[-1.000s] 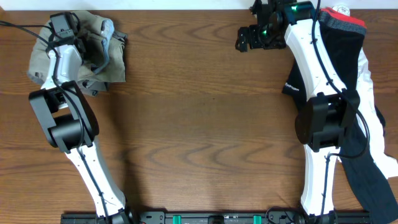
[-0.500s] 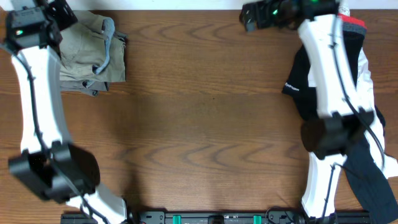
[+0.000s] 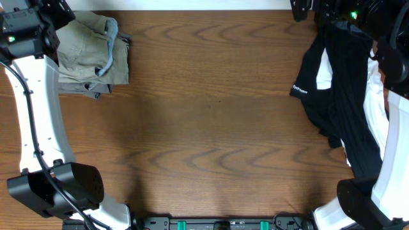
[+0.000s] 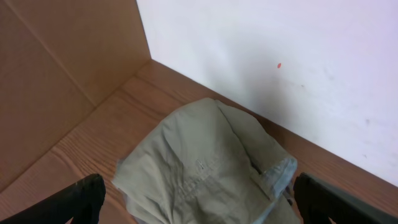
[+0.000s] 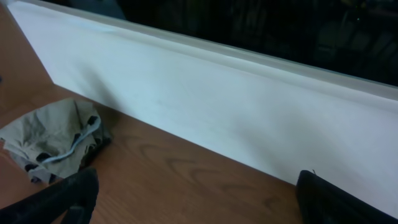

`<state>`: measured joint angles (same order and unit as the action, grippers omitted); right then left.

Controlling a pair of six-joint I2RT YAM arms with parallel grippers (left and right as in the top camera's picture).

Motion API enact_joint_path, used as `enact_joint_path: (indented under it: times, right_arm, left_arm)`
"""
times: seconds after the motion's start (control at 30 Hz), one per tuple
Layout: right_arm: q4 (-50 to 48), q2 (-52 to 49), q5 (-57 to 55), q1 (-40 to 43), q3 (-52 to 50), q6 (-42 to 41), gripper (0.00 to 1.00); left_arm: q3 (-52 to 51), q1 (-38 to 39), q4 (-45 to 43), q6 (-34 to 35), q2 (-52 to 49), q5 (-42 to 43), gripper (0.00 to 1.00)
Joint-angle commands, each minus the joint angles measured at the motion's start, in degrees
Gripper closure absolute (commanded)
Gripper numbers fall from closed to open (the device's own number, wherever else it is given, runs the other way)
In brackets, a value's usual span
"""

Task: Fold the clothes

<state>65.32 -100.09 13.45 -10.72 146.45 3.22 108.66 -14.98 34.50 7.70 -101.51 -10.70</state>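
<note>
khaki cloth garment (image 3: 89, 54), folded into a soft, rumpled square with a pale blue-grey band along one edge, lies at the far left corner of the brown wood-grain counter (image 3: 211, 128). a loose heap of black and white clothes (image 3: 342, 96), smooth and limp, trails down the counter's right side. the left pincer (image 4: 202, 202) hangs above the khaki garment, its dark fingers spread wide, released and touching nothing. the right pincer (image 5: 202, 202) is likewise spread wide and holds nothing, up by the white wall (image 5: 205, 106), just beside the far end of the dark heap.
</note>
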Motion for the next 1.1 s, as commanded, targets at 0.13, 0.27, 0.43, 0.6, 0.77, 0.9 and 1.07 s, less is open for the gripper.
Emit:
enact_joint_path:
  times: [0.13,0.27,0.43,0.6,0.77,0.9,1.07]
  right_arm:
    - [2.8,-0.9,-4.3,-0.1,-0.7,0.7,0.01]
    - [3.5,-0.5,-6.4,-0.1,-1.1,0.7,0.01]
    - [-2.1,3.3,-7.7,-0.2,-7.1,0.7,0.01]
    - [-18.6,12.7,-7.7,1.1,-27.0,0.8,0.01]
    - [-38.2,24.7,-7.7,5.1,-54.2,0.7,0.01]
    - [-50.4,34.2,-7.4,7.6,-74.4,0.5,0.01]
    - [-59.3,46.3,-7.2,8.9,-96.5,0.1,0.01]
  left_arm:
    - [0.2,-0.2,0.0,0.1,-0.4,-0.3,0.02]
    - [0.2,-0.2,0.0,0.1,-0.4,-0.3,0.02]
    - [0.2,-0.2,0.0,0.1,-0.4,-0.3,0.02]
    - [0.2,-0.2,0.3,0.1,-0.4,-0.3,0.02]
    - [0.2,-0.2,0.3,0.1,-0.4,-0.3,0.02]
    - [0.2,-0.2,0.6,0.1,-0.4,-0.3,0.02]
    - [0.2,-0.2,2.0,0.1,-0.4,-0.3,0.02]
